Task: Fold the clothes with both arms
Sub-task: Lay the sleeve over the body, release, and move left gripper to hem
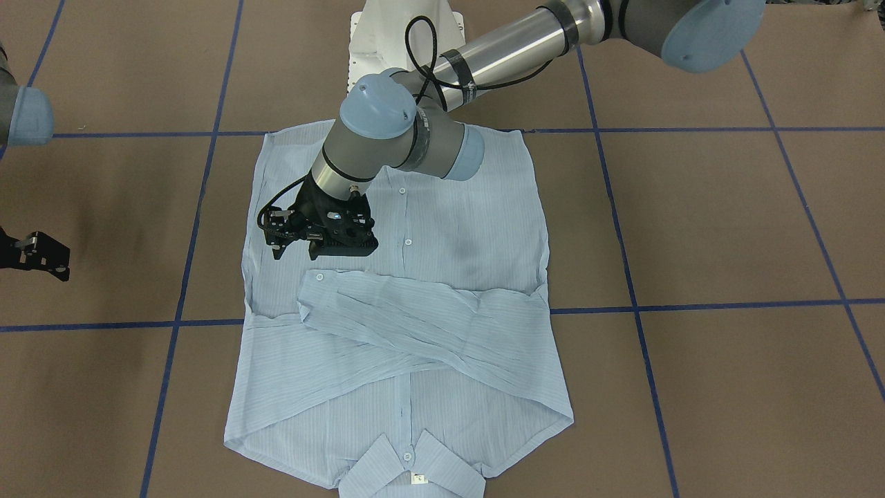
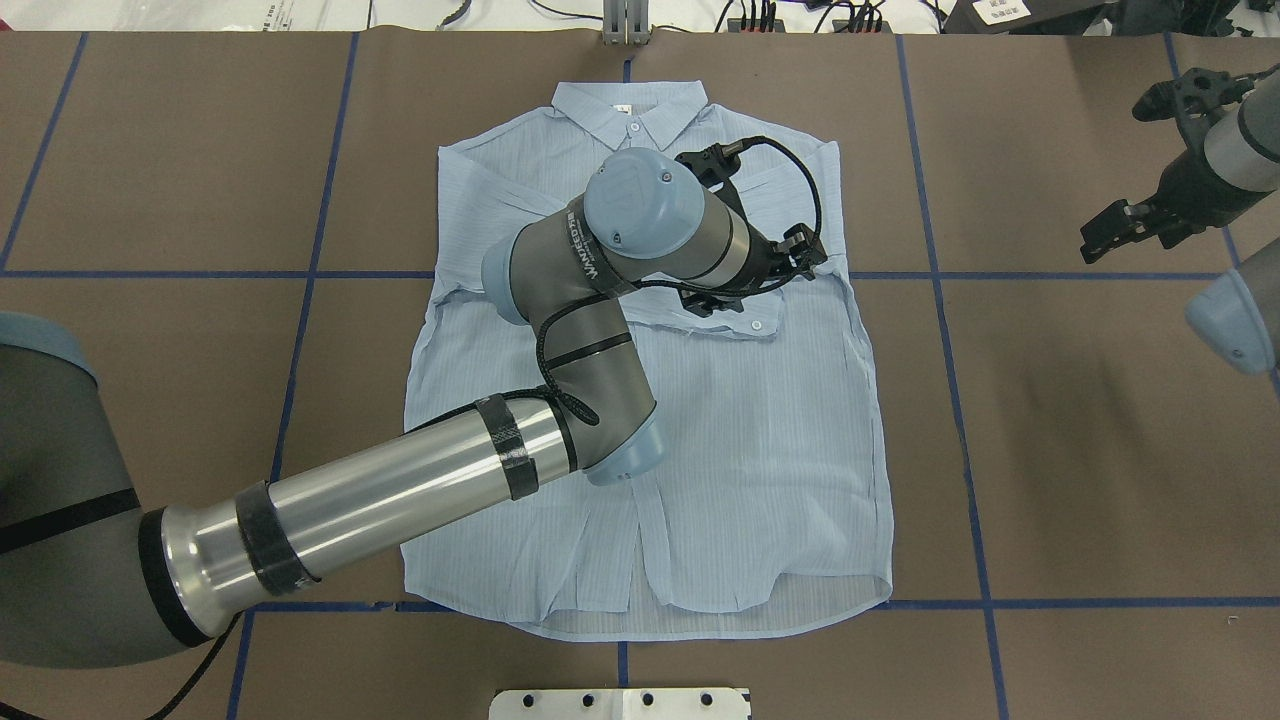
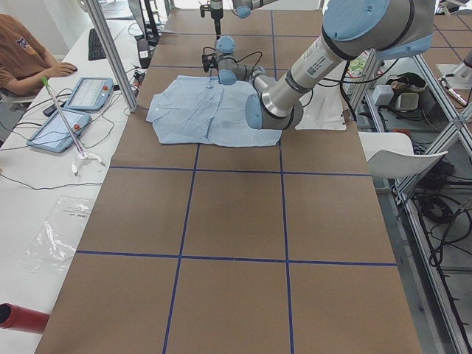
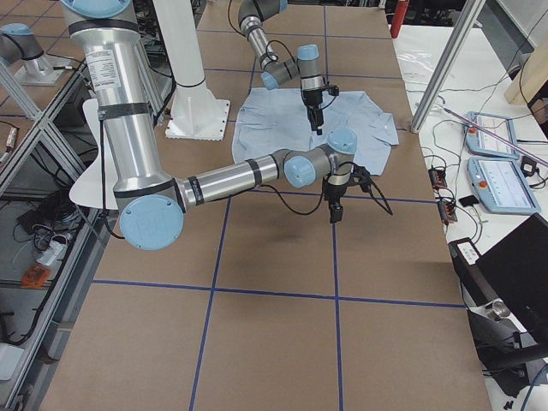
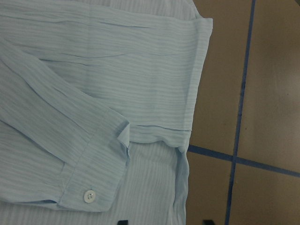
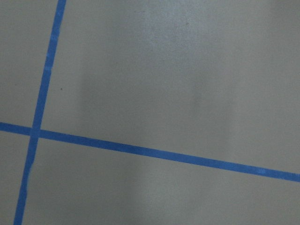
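Note:
The clothes are one light-blue striped shirt [image 1: 449,228] [image 2: 760,440], lying flat and buttoned with its collar [image 2: 630,110] on the side far from the robot. Both sleeves are folded across the chest. The upper sleeve's buttoned cuff [image 1: 318,283] [image 5: 89,187] rests near the shirt's edge. My left gripper [image 1: 342,245] [image 2: 735,300] hangs just above that cuff, pointing down. In the left wrist view its two tips stand apart at the bottom edge, open and holding nothing. My right gripper [image 1: 52,259] [image 2: 1105,228] hovers over bare table well off the shirt; its fingers are open.
The white pedestal [image 1: 401,34] [image 2: 620,700] stands at the robot's edge of the table. Blue tape lines [image 6: 154,152] grid the brown tabletop [image 2: 1100,450]. A person [image 3: 22,51] sits at a side bench with tablets [image 3: 88,92].

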Controlling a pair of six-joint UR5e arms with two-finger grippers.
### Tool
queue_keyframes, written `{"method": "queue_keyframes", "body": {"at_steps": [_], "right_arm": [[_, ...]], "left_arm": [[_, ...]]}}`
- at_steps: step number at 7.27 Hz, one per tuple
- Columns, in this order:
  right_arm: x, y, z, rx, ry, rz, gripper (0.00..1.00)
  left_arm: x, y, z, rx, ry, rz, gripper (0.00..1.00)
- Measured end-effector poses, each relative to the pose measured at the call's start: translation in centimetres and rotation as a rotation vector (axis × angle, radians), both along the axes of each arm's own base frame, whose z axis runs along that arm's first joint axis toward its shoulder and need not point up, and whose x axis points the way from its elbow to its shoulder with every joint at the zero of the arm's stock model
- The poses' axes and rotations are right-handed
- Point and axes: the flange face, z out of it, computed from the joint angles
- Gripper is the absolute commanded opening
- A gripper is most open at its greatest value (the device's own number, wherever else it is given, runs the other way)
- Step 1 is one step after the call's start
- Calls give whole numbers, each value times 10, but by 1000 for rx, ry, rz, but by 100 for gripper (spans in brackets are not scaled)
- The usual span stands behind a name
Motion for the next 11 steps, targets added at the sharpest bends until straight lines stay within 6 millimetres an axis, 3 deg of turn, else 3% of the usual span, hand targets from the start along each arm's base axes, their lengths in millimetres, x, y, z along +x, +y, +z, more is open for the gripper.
{"method": "queue_keyframes", "body": {"at_steps": [2,4,6,8,9,11], "right_arm": [[-10,8,-8,5,-65,85,100],[-56,46,-12,-4,-178,147,100],[-103,111,-26,-9,-197,160,100],[-156,186,-52,-31,-203,178,100],[-183,222,-63,-46,-206,189,100],[-220,286,-79,-70,-185,184,98]], "left_arm": [[-25,-1,23,-11,-28,8,100],[-79,11,59,17,-99,37,100],[-150,40,94,88,-183,63,100],[-215,77,118,145,-228,84,100],[-240,93,126,160,-238,90,100],[-260,106,131,170,-241,92,100]]}}
